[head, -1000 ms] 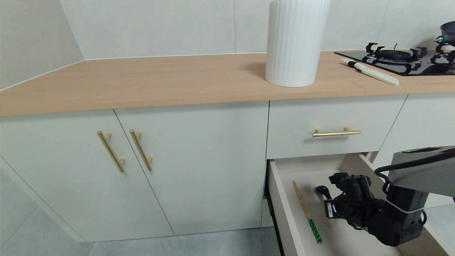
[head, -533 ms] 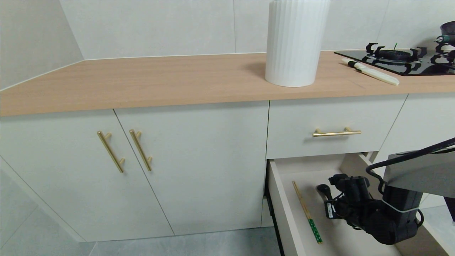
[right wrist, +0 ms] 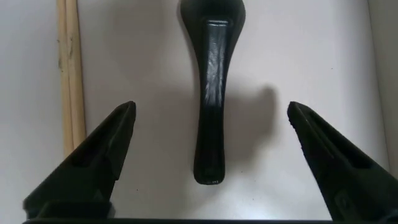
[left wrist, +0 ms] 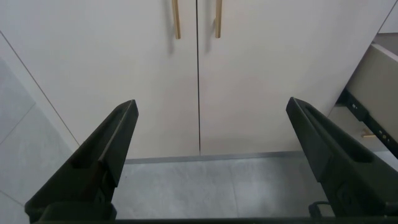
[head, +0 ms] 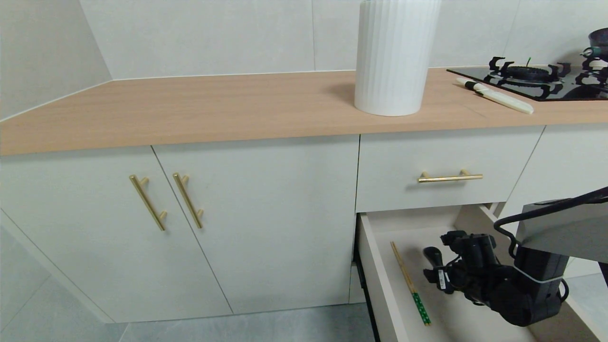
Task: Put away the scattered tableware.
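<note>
Right wrist view: the right gripper (right wrist: 210, 115) hangs with fingers wide apart over the black spoon (right wrist: 210, 74), which lies on the drawer (head: 373, 266) floor beside the chopsticks (right wrist: 71, 74). A careless retreat could clip the drawer wall or nudge the spoon.

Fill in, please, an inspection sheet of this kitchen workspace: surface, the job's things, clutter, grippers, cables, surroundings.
Surface: wooden countertop, with things at its right end.
Job's things: chopsticks and black spoon lie apart on the bottom of the open drawer; a white utensil lies on the countertop beside the stove.
Clutter: white ribbed canister, upright on the countertop.
Grippers: right gripper open inside the drawer, one finger on each side of the spoon, apart from it; left gripper open, facing the shut cabinet doors.
Cables: black cable looped at the right arm.
Surroundings: upper drawer shut; tiled wall behind.
</note>
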### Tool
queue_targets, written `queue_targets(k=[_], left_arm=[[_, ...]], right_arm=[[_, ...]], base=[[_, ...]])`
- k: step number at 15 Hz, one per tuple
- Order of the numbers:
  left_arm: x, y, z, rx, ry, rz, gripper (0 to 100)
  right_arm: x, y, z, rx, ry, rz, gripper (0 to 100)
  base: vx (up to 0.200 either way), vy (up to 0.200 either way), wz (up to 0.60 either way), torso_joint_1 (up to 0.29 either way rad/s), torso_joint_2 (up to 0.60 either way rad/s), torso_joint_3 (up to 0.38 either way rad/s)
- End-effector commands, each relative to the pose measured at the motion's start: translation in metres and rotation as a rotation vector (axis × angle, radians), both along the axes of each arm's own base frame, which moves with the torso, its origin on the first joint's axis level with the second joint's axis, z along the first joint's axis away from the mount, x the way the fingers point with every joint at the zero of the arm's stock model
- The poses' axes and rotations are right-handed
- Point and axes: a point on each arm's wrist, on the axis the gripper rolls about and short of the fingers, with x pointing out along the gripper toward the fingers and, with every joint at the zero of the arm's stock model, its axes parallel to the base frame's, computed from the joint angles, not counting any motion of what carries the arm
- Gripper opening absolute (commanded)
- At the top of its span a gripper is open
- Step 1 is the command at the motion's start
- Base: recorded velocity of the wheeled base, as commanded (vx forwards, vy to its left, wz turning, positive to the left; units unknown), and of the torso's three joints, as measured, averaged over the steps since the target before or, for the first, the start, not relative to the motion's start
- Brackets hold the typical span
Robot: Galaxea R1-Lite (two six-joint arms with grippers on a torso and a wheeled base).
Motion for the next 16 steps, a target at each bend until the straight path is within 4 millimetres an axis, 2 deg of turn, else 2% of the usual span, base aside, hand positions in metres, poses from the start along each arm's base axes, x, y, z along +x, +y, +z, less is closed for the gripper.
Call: queue_targets(k=[1, 2, 3, 4, 5, 6, 8, 10, 11, 13, 16], left_arm=[[0.0, 0.0, 0.0, 0.0, 0.0, 0.001, 100], [0.0, 0.0, 0.0, 0.0, 0.0, 0.001, 100], [0.0, 0.0, 0.0, 0.0, 0.0, 0.001, 100], [0.0, 0.0, 0.0, 0.0, 0.0, 0.001, 100], [0.0, 0.0, 0.0, 0.0, -0.002, 0.001, 100], [0.0, 0.0, 0.0, 0.004, 0.0, 0.001, 100], [0.0, 0.0, 0.0, 0.004, 0.0, 0.001, 100], [0.0, 0.0, 0.0, 0.003, 0.0, 0.001, 100], [0.0, 0.0, 0.0, 0.001, 0.0, 0.001, 100], [0.0, 0.0, 0.0, 0.0, 0.0, 0.001, 100], [0.0, 0.0, 0.0, 0.0, 0.0, 0.001, 100]], right_arm=[[-0.005, -0.004, 0.025, 0.011, -0.052, -0.009, 100], [-0.011, -0.006, 0.048, 0.02, -0.094, -0.009, 100], [-0.016, -0.008, 0.062, 0.024, -0.107, -0.009, 100], [-0.031, -0.01, 0.089, 0.031, -0.101, 0.002, 100], [-0.036, -0.01, 0.097, 0.035, -0.097, 0.011, 100], [-0.051, -0.012, 0.122, 0.045, -0.071, 0.033, 100], [-0.064, -0.014, 0.15, 0.04, -0.033, 0.036, 100], [-0.073, -0.016, 0.165, 0.04, -0.002, 0.04, 100], [-0.082, -0.017, 0.178, 0.06, 0.022, 0.067, 100], [-0.095, -0.018, 0.192, 0.095, 0.069, 0.114, 100], [-0.103, -0.015, 0.199, 0.095, 0.163, 0.143, 100]], base=[[0.0, 0.0, 0.0, 0.0, 0.0, 0.0], [0.0, 0.0, 0.0, 0.0, 0.0, 0.0], [0.0, 0.0, 0.0, 0.0, 0.0, 0.0], [0.0, 0.0, 0.0, 0.0, 0.0, 0.0], [0.0, 0.0, 0.0, 0.0, 0.0, 0.0], [0.0, 0.0, 0.0, 0.0, 0.0, 0.0], [0.0, 0.0, 0.0, 0.0, 0.0, 0.0], [0.0, 0.0, 0.0, 0.0, 0.0, 0.0], [0.0, 0.0, 0.0, 0.0, 0.0, 0.0], [-0.2, 0.0, 0.0, -0.002, 0.0, 0.007], [-0.2, 0.0, 0.0, 0.007, 0.0, 0.002]])
